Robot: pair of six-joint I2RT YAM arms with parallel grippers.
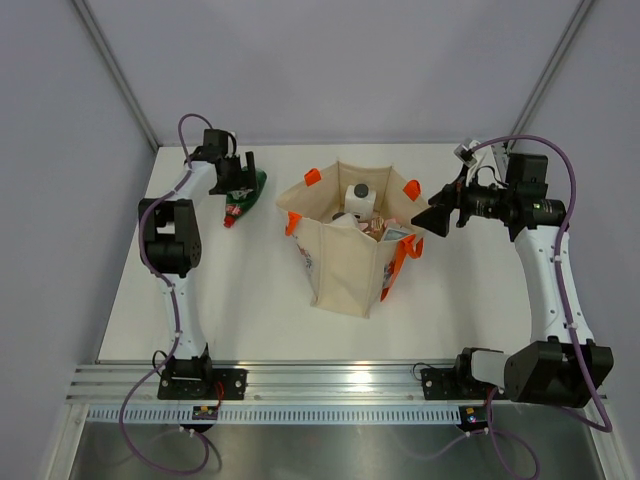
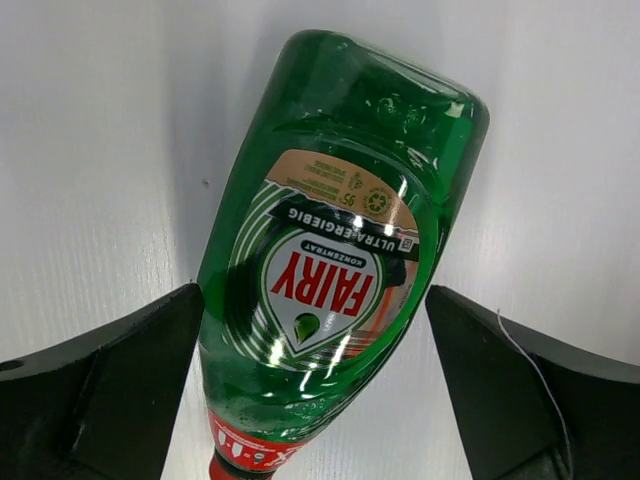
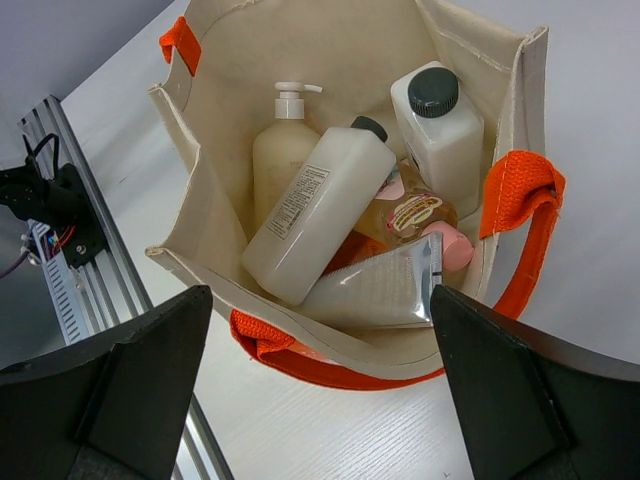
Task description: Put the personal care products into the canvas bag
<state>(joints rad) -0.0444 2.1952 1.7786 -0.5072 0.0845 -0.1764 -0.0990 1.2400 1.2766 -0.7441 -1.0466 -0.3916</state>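
A green red-capped bottle (image 1: 248, 192) (image 2: 340, 230) lies on its side on the white table at the back left, red cap toward the arms. My left gripper (image 1: 236, 186) (image 2: 313, 295) is low over it, open, one finger on each side of the bottle's lower body without pinching it. The canvas bag (image 1: 345, 265) (image 3: 330, 40) stands upright mid-table. Inside it are a cream pump bottle (image 3: 283, 150), a tilted white black-capped bottle (image 3: 320, 210), a squarer white bottle (image 3: 440, 130), a pink clear bottle (image 3: 412, 215) and a white tube (image 3: 380, 290). My right gripper (image 1: 422, 220) (image 3: 320, 295) hovers open just right of the bag, holding nothing.
An aluminium rail (image 1: 330, 385) (image 3: 70, 270) with both arm bases runs along the near table edge. Grey walls close in the back and both sides. The bag's orange handles (image 3: 525, 195) hang over its rim.
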